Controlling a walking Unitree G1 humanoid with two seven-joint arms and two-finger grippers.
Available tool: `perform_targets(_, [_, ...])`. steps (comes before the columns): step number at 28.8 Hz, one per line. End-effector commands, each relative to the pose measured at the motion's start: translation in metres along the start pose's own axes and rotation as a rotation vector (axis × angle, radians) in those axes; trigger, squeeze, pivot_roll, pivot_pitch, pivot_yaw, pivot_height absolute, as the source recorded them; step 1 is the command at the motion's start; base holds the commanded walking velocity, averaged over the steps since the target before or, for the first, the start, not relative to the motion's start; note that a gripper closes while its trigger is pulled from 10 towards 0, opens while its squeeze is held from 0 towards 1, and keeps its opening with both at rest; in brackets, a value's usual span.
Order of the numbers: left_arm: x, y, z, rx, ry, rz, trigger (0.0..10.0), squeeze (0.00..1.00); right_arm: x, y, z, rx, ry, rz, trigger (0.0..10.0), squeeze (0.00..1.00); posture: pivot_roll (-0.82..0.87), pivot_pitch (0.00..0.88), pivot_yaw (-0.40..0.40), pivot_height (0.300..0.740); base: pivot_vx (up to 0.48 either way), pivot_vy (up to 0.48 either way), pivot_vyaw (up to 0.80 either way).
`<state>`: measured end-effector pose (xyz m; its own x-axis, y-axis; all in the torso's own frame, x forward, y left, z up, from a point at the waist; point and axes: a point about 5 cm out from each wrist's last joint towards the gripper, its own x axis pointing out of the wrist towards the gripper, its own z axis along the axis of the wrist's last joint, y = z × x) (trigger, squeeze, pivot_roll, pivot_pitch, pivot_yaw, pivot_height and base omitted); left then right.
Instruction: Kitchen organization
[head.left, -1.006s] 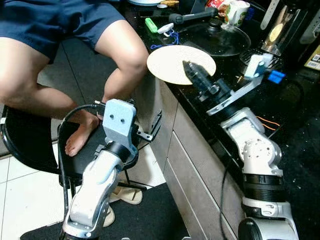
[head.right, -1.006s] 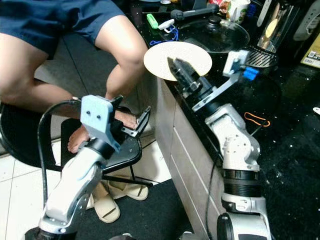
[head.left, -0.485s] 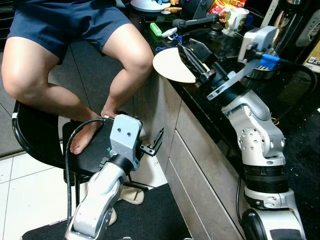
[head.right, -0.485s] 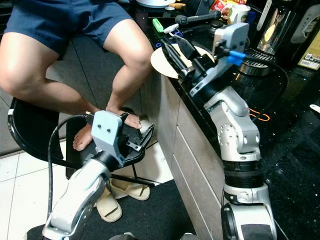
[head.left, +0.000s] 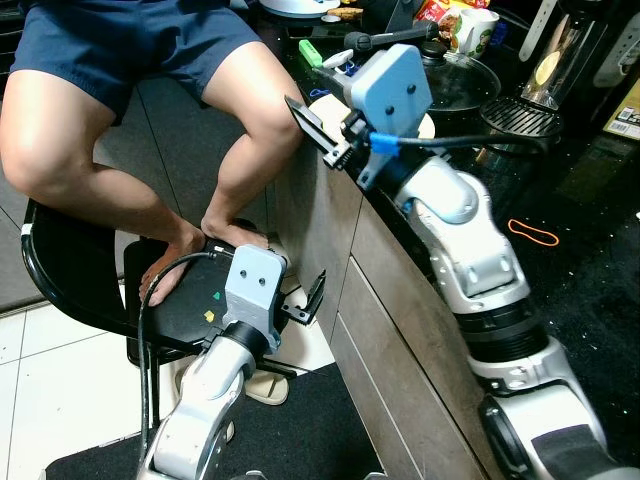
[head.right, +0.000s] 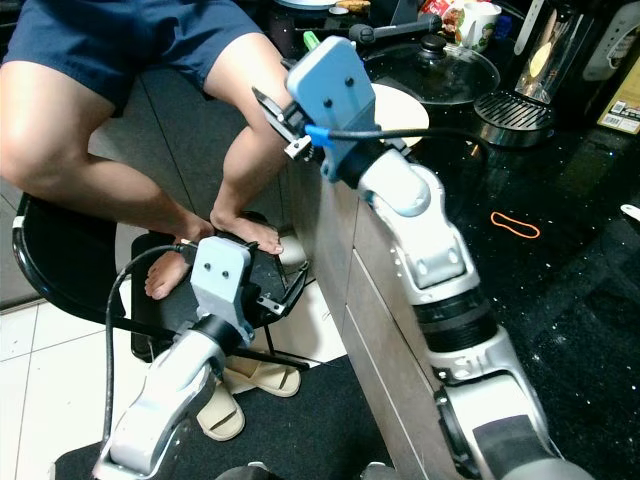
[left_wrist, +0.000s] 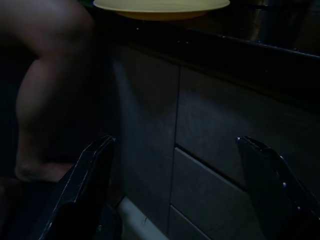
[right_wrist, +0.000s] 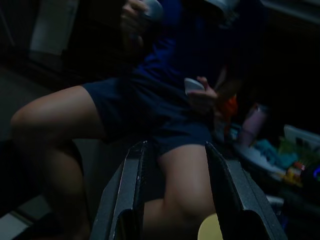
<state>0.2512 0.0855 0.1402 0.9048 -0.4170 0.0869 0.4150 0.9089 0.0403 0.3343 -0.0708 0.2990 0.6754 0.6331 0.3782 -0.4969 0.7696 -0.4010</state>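
While our right arm is raised over the counter (head.left: 590, 200) edge, its right gripper (head.left: 318, 132) points off the counter toward a seated person's knee (head.left: 262, 100), fingers apart with nothing between them (the right wrist view confirms the gap). The plate (head.right: 400, 105), pale yellow, lies flat on the counter near its edge, mostly hidden behind our wrist camera housing (head.left: 392, 85); from the left wrist we see its rim overhanging the cabinet front (left_wrist: 210, 130). A glass lid (head.right: 440, 70) sits just behind the plate. Our left gripper (head.left: 308, 300) hangs low beside the cabinet, jaws wide apart and empty, above a black chair (head.left: 60, 290) where the person's bare foot (head.left: 165, 275) rests.
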Motion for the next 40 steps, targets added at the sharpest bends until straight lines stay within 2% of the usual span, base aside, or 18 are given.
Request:
perform_targets(1, [0.0, 0.0, 0.002, 0.005, -0.011, 0.005, 10.0, 0.0, -0.001, -0.009, -0.002, 0.039, 0.013, -0.041, 10.0, 0.0, 0.05, 0.071, -0.041, 0.74, 0.0, 0.0, 0.0])
perform_targets(5, [0.002, 0.003, 0.007, 0.016, -0.033, 0.008, 10.0, 0.0, -0.007, -0.014, -0.009, 0.093, 0.03, -0.058, 10.0, 0.0, 0.05, 0.07, -0.039, 0.74, 0.0, 0.0, -0.8])
perform_targets(15, [0.006, 0.009, 0.02, 0.034, -0.074, 0.023, 10.0, 0.0, -0.012, -0.019, -0.011, 0.118, 0.025, -0.068, 10.0, 0.0, 0.05, 0.07, -0.035, 0.74, 0.0, 0.0, -0.74])
perform_targets(19, [0.007, 0.012, 0.024, 0.042, -0.087, 0.032, 10.0, 0.0, -0.014, -0.022, -0.011, 0.165, 0.011, -0.08, 10.0, 0.0, 0.05, 0.069, -0.035, 0.74, 0.0, 0.0, -0.8])
perform_targets(26, [0.007, 0.011, 0.025, 0.045, -0.086, 0.031, 10.0, 0.0, -0.015, -0.024, -0.011, 0.173, 0.009, -0.082, 10.0, 0.0, 0.05, 0.067, -0.034, 0.74, 0.0, 0.0, -0.8])
perform_targets(40, [0.01, 0.015, 0.029, 0.071, -0.088, 0.057, 10.0, 0.0, -0.018, -0.029, -0.016, 0.196, 0.027, -0.111, 10.0, 0.0, 0.05, 0.059, -0.035, 0.74, 0.0, 0.0, -0.03])
